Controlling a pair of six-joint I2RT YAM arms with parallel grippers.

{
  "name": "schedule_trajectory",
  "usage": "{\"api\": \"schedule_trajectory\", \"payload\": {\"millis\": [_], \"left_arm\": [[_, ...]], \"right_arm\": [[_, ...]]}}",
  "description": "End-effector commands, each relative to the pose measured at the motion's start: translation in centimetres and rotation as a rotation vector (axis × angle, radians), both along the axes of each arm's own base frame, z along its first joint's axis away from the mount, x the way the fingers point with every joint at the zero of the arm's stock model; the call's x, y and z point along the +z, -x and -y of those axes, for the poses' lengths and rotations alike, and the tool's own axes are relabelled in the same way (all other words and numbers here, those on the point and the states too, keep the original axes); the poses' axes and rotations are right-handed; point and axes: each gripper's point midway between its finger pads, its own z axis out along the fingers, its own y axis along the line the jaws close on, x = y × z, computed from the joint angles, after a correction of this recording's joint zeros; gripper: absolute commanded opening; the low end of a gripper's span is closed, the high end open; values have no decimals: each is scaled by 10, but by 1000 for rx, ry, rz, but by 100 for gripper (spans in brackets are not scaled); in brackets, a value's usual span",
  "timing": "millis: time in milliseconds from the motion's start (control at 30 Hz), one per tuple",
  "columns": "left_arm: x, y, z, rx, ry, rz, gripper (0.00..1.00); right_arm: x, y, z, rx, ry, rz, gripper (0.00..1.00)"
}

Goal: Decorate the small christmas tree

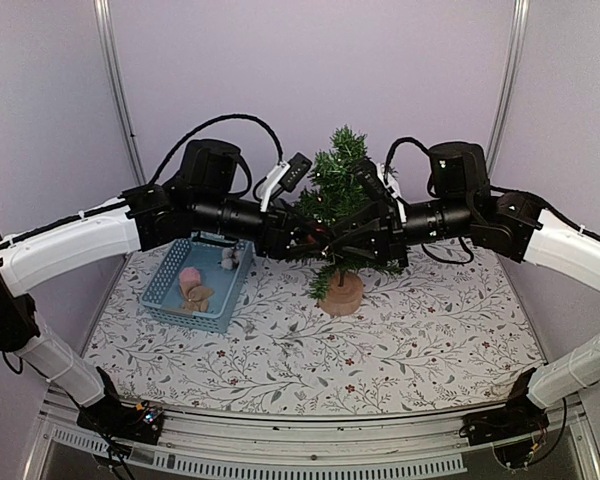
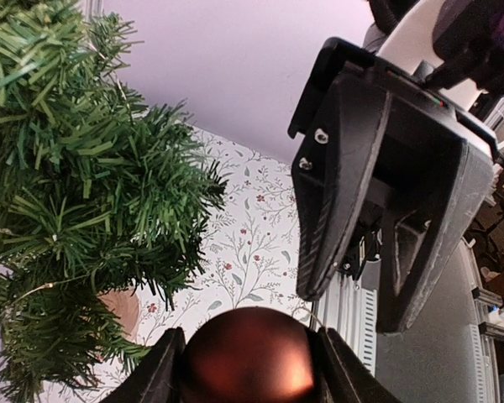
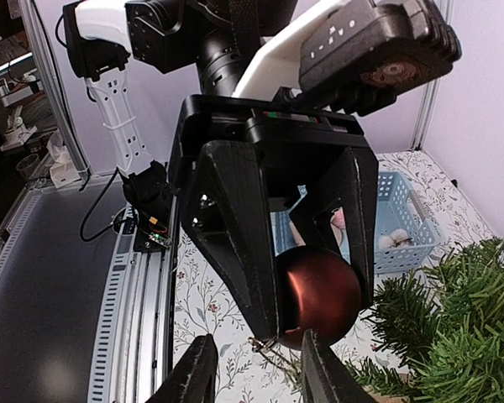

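The fingers [image 2: 170, 369] of my left gripper [image 2: 249, 337] are closed on a dark red ball [image 3: 321, 290], one finger on each side, and the ball fills the whole space between them. A thin thread comes out from the ball near the tips; where it ends I cannot tell.

My right gripper [image 3: 259, 342] faces the left one, tips toward tips. Its fingers [image 3: 195, 374] stand apart with a medium gap, and I see nothing pressed between them.

Both grippers hang in the air at the near side of the small christmas tree [image 1: 342, 190], among its middle branches, and the two arms reach in from opposite sides.

The tree stands upright on its round wooden base [image 1: 342, 296], about in the middle of the table with the flowered cloth [image 1: 430, 335]. On its left, well apart, a blue basket [image 1: 166, 290] sits with some small soft things inside.
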Motion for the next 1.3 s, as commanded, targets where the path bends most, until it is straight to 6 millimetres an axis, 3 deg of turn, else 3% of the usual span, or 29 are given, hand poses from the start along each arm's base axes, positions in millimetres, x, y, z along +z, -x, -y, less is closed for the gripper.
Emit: {"api": "schedule_trajectory", "payload": {"millis": [0,567,867,1100,1267], "left_arm": [[10,3,8,-25,27,19,15],[11,-6,6,-25,42,2,12],[9,-8,4,-24,42,-1,10],[13,-16,0,17,57,-5,7],[22,-26,2,70,90,-17,6]], "right_arm": [[1,3,-4,24,14,22,37],[-21,-3,-1,-8,73,10,24],[-22,-5,1,-25,80,14,17],[-17,-11,4,-66,75,39,0],[-7,-22,8,-140,56,74,0]]}}
